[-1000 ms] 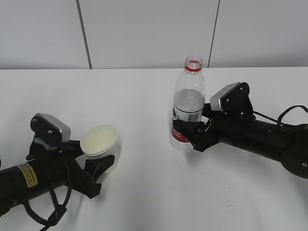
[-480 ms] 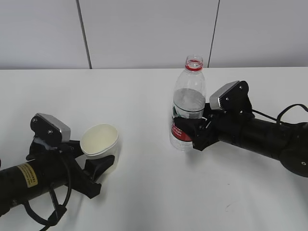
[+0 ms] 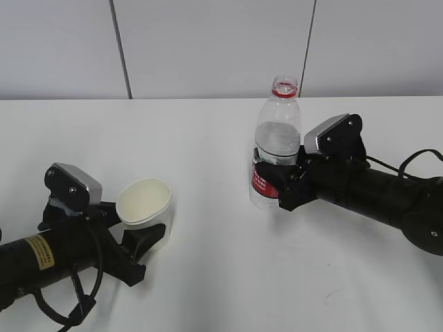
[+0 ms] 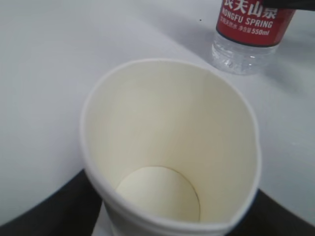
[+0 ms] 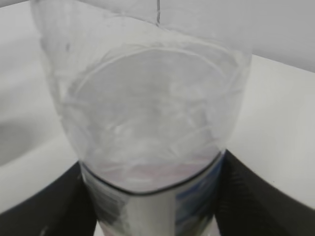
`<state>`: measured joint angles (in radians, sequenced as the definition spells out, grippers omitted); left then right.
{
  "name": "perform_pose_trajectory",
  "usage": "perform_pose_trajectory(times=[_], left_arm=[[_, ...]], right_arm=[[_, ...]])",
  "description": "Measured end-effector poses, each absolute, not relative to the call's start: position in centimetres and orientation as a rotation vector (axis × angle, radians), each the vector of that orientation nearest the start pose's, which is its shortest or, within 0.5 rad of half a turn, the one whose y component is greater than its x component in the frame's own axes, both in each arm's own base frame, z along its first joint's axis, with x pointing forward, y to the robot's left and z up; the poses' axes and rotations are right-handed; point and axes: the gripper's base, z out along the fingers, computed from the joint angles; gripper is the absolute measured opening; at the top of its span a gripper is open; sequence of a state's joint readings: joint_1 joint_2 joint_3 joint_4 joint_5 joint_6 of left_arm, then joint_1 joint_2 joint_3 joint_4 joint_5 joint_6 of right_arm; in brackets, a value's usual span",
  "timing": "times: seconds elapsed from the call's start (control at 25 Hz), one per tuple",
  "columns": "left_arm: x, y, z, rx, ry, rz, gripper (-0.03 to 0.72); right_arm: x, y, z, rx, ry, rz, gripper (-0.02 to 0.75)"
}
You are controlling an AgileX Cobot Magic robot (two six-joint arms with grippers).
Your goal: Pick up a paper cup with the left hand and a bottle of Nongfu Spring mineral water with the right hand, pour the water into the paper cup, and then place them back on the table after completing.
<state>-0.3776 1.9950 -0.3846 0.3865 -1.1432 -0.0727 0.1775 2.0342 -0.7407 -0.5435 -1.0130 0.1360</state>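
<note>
The white paper cup (image 3: 144,200) sits in my left gripper (image 3: 147,229), which is shut on its lower wall; the rim is squeezed slightly oval. In the left wrist view the cup (image 4: 167,137) is empty, with dark fingers (image 4: 44,211) on either side. My right gripper (image 3: 274,181) is shut on the red label of the uncapped Nongfu Spring bottle (image 3: 278,142), which stands upright just above the table (image 3: 208,138). Clear water (image 5: 147,103) fills the bottle to about its shoulder. In the right wrist view the black fingers (image 5: 268,196) flank the bottle (image 5: 147,196). The bottle's base shows in the left wrist view (image 4: 248,29).
A small dark scuff mark (image 3: 331,296) lies on the white table at the front right. A grey panelled wall (image 3: 208,48) runs behind the table's far edge. Black cables (image 3: 408,162) trail from the right arm.
My right gripper has lifted the bottle a little and carried it slightly to the right. The left arm and the cup have not moved.
</note>
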Motion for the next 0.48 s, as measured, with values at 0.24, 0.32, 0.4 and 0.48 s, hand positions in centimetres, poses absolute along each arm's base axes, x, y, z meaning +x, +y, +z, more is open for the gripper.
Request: perform_pose_trajectory(times=[0.24,0.32,0.4,0.48], left_arm=[[23.2,-13.0,9.2,0.735,1.817,-0.556,0.439],[23.2,-13.1,10.1,0.742,1.790,-0.572,0.439],[23.4,-13.3,10.9,0.746,1.794,-0.579,0.438],[23.6,-13.4,11.5,0.773,1.812,-0.581,0.438]], right_arm=[[34.0,10.4,11.2,-0.693,1.686,0.404,0.430],[34.5,10.7,11.5,-0.751,1.658,0.398,0.428],[35.0,11.0,11.8,-0.803,1.632,0.396,0.424],[35.6,11.4,12.4,-0.849,1.589,0.392,0.422]])
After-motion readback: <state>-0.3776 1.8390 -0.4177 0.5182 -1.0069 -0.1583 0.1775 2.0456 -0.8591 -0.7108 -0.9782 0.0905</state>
